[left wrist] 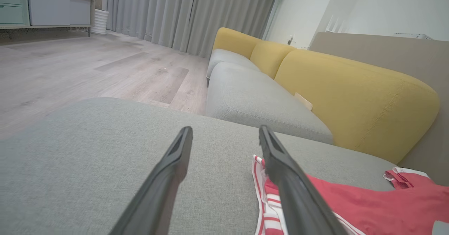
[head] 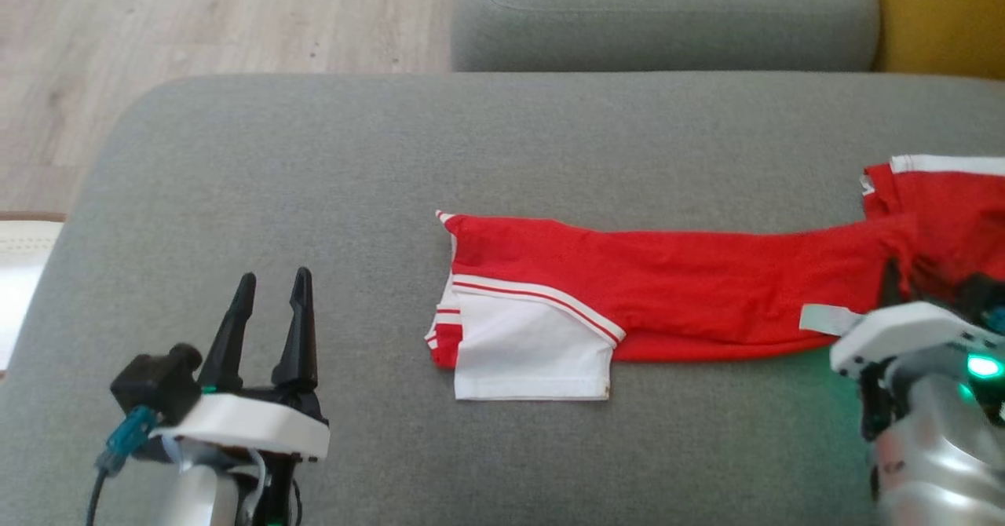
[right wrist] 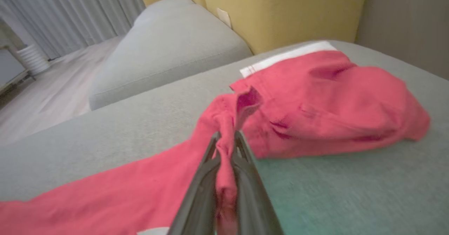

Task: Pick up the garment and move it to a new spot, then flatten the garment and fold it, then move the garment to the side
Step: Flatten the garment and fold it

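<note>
At our far left, the wooden floor (head: 196, 16) runs past the rounded corner of the grey cushion (head: 502, 141) we work on, so that side is open. Our left gripper (head: 275, 276) is over the cushion's near-left part. Its two dark fingers are spread apart and hold nothing. Bare grey fabric lies all around it, with a wide free strip between it and the garment (head: 667, 290).

The garment is red with white striped trim. It lies stretched across the cushion from the middle to the right edge of the head view, with a flat white panel at its left end and a bunched red heap at its right. Our right gripper (right wrist: 226, 136) has its fingers pinched together on a ridge of red cloth between the long stretch and the heap.

Beyond the cushion's far edge sits a second grey seat (head: 667, 16). At the far right, the yellow backrest (head: 942, 16) stands close behind the heap and bounds that side.
</note>
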Motion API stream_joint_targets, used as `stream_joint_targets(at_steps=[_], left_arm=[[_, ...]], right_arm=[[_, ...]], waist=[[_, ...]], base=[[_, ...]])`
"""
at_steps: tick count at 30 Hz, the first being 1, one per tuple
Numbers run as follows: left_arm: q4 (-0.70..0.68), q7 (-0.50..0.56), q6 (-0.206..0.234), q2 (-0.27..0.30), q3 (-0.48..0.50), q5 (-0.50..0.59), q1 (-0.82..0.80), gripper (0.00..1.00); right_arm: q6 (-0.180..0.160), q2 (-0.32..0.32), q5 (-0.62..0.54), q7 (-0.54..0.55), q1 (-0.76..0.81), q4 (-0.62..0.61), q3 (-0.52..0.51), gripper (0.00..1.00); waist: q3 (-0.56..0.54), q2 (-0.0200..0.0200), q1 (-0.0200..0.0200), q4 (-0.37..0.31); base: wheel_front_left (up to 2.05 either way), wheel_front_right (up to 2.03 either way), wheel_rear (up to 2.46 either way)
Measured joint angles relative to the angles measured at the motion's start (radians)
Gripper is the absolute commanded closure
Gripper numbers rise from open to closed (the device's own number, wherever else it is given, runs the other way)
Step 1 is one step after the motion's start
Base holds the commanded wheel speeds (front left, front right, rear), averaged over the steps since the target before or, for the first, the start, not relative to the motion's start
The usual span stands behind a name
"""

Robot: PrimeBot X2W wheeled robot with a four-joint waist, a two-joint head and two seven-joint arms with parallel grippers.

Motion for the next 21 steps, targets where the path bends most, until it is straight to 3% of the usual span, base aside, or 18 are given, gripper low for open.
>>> stream_joint_targets(at_steps=[7,10,13,17,21], left_arm=[[0.006,0.000,0.003,0.000,-0.018,0.000,0.011,0.00],[0.006,0.000,0.004,0.000,-0.018,0.000,0.016,0.00],[0.009,0.000,0.004,0.000,-0.022,0.000,0.028,0.00],[0.014,0.000,0.004,0.001,-0.030,0.000,0.029,0.00],[0.017,0.000,0.004,0.001,-0.040,0.000,0.029,0.00]], right_arm=[[0.000,0.002,0.323,0.005,-0.057,0.016,0.385,1.00],[0.000,0.001,0.531,0.033,-0.055,-0.074,0.614,1.00],[0.000,0.002,0.661,0.049,-0.023,-0.167,0.790,1.00],[0.000,0.002,0.771,0.056,0.027,-0.212,0.943,1.00],[0.000,0.002,0.841,0.050,0.033,-0.198,1.033,1.00]], waist=[[-0.026,0.0000,0.0000,0.049],[-0.037,0.0000,0.0000,0.076],[-0.043,0.0000,0.0000,0.104],[-0.044,0.0000,0.0000,0.144],[-0.037,0.0000,0.0000,0.184]], base=[[0.00,0.00,0.00],[0.00,0.00,0.00],[0.00,0.00,0.00],[0.00,0.00,0.00],[0.00,0.00,0.00]])
